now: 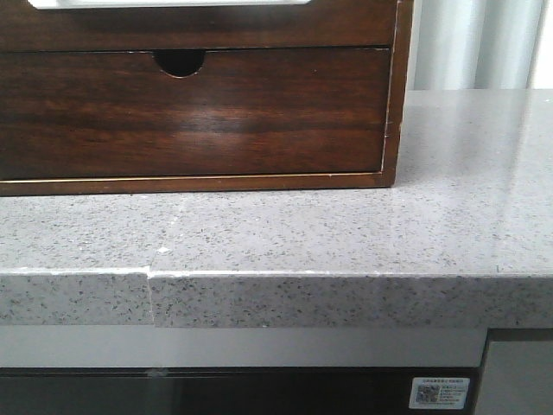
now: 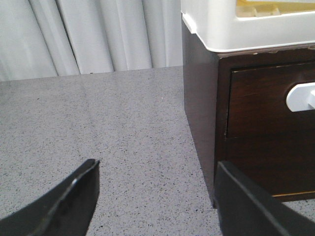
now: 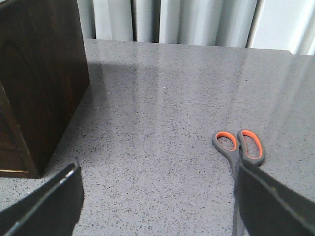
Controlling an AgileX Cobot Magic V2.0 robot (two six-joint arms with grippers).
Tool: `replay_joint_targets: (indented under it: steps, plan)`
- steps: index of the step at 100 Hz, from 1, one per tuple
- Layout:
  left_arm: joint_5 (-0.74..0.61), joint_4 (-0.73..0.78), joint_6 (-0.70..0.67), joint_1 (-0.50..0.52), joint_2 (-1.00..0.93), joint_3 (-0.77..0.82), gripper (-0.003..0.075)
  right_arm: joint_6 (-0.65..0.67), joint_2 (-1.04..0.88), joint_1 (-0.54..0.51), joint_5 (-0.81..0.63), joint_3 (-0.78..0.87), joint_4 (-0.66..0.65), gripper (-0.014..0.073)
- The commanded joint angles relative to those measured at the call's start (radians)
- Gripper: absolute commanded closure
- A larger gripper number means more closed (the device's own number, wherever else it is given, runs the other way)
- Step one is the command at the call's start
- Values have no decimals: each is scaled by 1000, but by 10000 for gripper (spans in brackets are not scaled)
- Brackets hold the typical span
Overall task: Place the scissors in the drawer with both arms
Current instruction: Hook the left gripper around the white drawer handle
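Observation:
The scissors (image 3: 237,150) lie flat on the grey counter, with grey handles lined in orange. Their blades run under one finger (image 3: 275,206) of my right gripper (image 3: 157,196), which is open and empty just above the counter, to the right of the dark wood cabinet (image 3: 39,73). The shallow drawer (image 1: 199,28) shows at the top edge of the front view, with the lower edge of a white handle on its front. I cannot tell whether it is open. My left gripper (image 2: 157,196) is open and empty at the cabinet's left front corner (image 2: 202,128). Neither gripper shows in the front view.
Below the shallow drawer is a deeper drawer (image 1: 199,112) with a half-round finger notch. A white plastic tray (image 2: 236,29) sits on top of the cabinet. The speckled counter (image 1: 346,233) has a front edge with a seam. Pale curtains (image 3: 177,19) hang behind.

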Motion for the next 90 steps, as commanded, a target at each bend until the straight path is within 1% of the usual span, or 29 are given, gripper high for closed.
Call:
replay_joint_targets:
  steps: [1,17,25,39,51,56,80,90]
  plan:
    - [-76,4,-5,3,13,-33,241,-5,12,-6,-75,-32,-12,7]
    - [-80,2,-5,3,13,-33,286,-5,12,-6,-75,-32,-12,7]
    - [-92,-65,-6,3,13,-33,313,-5,12,-6,-80,-32,-10,7]
    - [-98,-339,-6,3,25,-27,345,-5,12,-6,-79,-32,-10,7]
    - [-98,-628,-6,3,70,-16,350,-5,12,-6,-79,-32,-9,7]
    - [-97,-722,-6,3,95,-12,350,-5,12,-6,-79,-32,-6,7]
    - [-81,-1060,11,-1,221,-12,351,-5,12,-6,-79,-32,-6,7]
    - [-43,-1212,111,-1,264,-12,352,-5,12,-6,-79,-32,-6,7]
